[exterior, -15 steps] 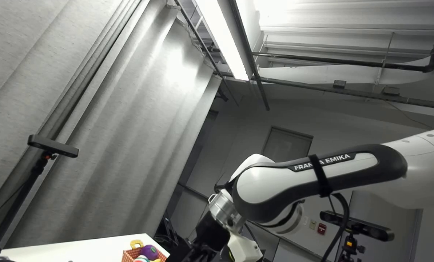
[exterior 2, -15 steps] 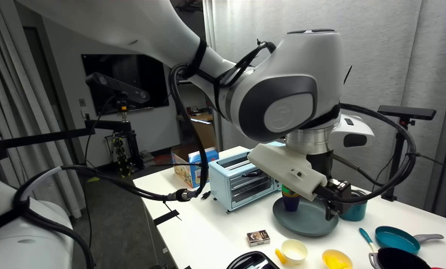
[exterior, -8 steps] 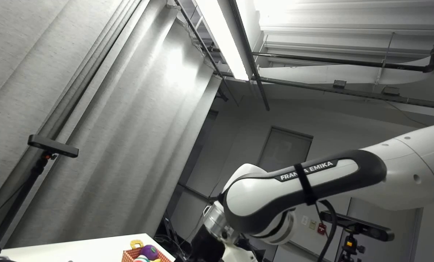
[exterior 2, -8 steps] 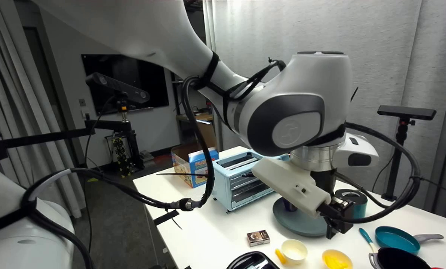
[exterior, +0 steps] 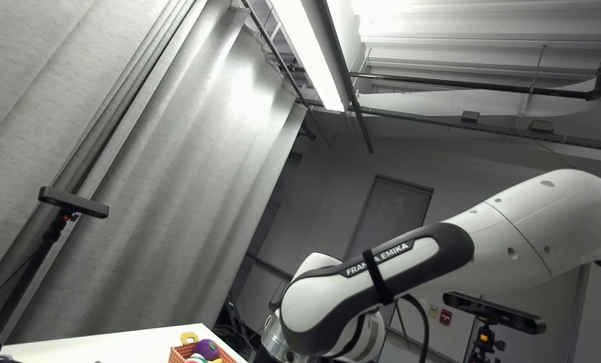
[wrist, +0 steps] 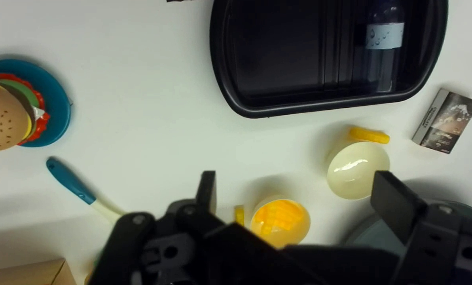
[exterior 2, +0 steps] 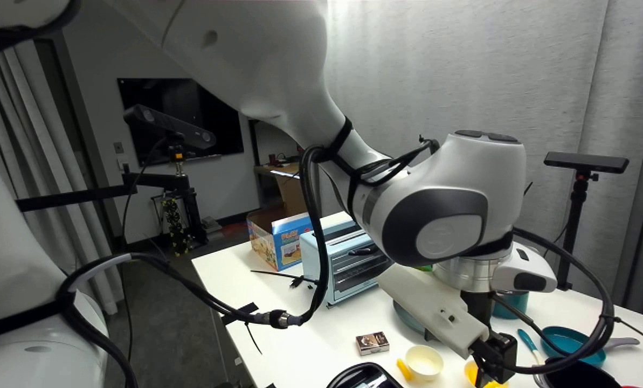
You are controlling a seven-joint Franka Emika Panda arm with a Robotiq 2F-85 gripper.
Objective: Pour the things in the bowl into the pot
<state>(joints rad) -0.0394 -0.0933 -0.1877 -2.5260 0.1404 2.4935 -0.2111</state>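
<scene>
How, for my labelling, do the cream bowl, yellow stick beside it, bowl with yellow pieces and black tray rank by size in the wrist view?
Largest first:
Black tray, though cut off
Cream bowl and bowl with yellow pieces: too alike to rank
Yellow stick

In an exterior view, steeply tilted, a ceiling light strip (exterior: 310,55) burns out to pure white, and part of the ceiling (exterior: 486,25) beside it is washed out too. A glare patch sits high on the grey curtain (exterior: 179,201), whose folds shade softly. In both exterior views the tabletop (exterior 2: 294,345) is bright, nearly textureless, while the far wall (exterior 2: 219,188) is dim. In the wrist view the tabletop looks greyer; soft-edged shadows lie beside the cream bowl (wrist: 356,178) and the yellow bowl (wrist: 297,231), with a crisp glint inside the former. The near gripper (wrist: 294,180) is almost black and slightly out of focus.
</scene>
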